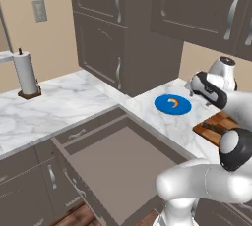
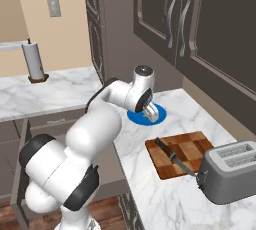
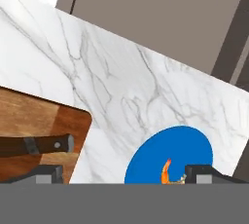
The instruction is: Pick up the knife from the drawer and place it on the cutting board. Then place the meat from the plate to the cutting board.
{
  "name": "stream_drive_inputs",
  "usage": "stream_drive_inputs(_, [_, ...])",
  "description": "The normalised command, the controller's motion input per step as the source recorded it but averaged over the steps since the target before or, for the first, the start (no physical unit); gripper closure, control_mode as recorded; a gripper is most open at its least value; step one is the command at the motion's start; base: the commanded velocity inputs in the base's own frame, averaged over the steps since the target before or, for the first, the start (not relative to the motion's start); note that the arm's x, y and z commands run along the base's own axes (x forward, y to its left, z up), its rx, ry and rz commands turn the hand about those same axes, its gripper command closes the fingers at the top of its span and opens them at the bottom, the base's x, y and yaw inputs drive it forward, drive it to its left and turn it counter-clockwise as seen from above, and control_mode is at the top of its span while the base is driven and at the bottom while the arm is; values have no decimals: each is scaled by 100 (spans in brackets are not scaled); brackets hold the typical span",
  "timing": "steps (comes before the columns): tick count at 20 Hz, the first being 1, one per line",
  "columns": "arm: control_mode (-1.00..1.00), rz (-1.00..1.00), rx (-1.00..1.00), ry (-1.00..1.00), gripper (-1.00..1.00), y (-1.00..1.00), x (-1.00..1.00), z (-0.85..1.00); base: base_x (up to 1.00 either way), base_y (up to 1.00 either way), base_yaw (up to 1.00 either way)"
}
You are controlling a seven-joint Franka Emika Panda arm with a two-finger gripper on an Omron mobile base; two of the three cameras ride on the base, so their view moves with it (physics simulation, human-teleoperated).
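Gripper [image 3: 121,172] is held spread wide above the plate [image 2: 159,115], empty. Meat [image 1: 173,103] is seen on the plate. Knife [image 2: 175,158] is laid on the cutting board [image 2: 187,146]. Toaster [image 2: 227,170] is parked at the board's near right; drawer [image 1: 115,163] is left open, paper towel roll [image 1: 25,73] far left.

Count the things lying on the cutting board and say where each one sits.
1. The knife lies diagonally across the cutting board, blade toward the toaster. The meat is on the plate, not on the board.
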Motion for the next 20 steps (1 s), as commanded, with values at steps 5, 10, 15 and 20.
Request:
stream_drive_inputs(5, [-100, -9, -13, 0, -100, 17, -4, 0, 0, 0, 0])
stream_drive_inputs(10, [-100, -9, -1, -2, -100, 15, -5, -2, 0, 0, 0])
stream_drive_inputs(15, [-100, -30, 5, 9, -100, 3, -8, 0, 0, 0, 0])
stream_drive_inputs(20, [-100, -58, 12, 29, -100, 5, -4, 0, 0, 0, 0])
